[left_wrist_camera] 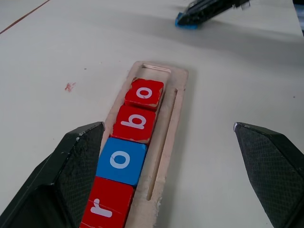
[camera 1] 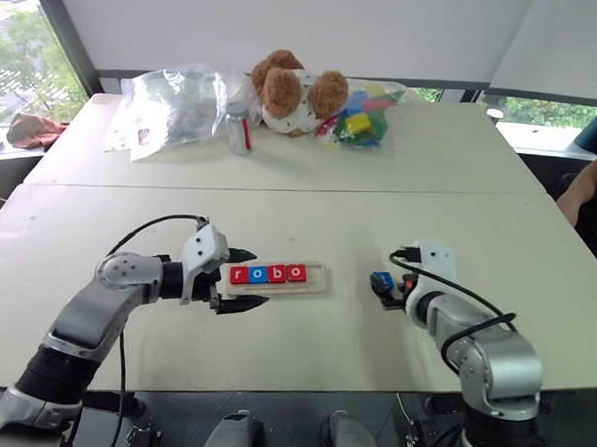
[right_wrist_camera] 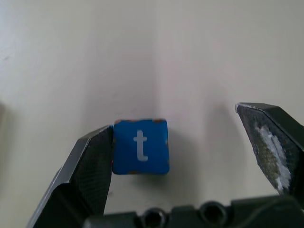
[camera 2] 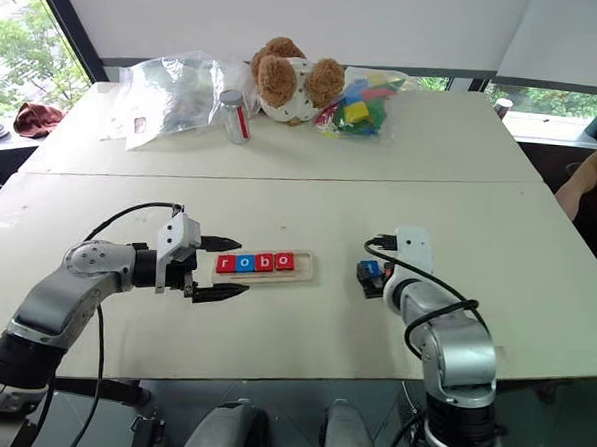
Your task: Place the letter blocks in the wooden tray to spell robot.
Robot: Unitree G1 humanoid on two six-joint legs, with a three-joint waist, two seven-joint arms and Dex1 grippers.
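Right hand (right_wrist_camera: pixel 178 156) wide open and holding nothing, with the blue "t" block (right_wrist_camera: pixel 141 147) lying flat on the tabletop (camera 1: pixel 309 219) between its fingers, touching or nearly touching one finger (right_wrist_camera: pixel 90 164) and well apart from the other. Probably very light and stiff, this tile, with smooth painted faces and slightly worn corners, so likely to slide on the tabletop at a small push rather than to bend. Best taken by two opposite side edges, with the fingers low and centred on it, because thin and easy to tip or to flick away if pinched on one corner only. Left hand (camera 1: pixel 238 278) also fully open and empty, its fingers standing on both sides of the near end of the wooden tray (left_wrist_camera: pixel 173 102), not gripping it. In the tray, four letter blocks in one row: red "r" (left_wrist_camera: pixel 105 208), blue "o" (left_wrist_camera: pixel 120 160), red "b" (left_wrist_camera: pixel 134 123) and red "o" (left_wrist_camera: pixel 145 93), touching each other, with a free place after the last one. Tray near the middle of the tabletop, the "t" block well apart from it, on the robot's right. Tray probably light too, so possible to shift when the last tile is pressed in.
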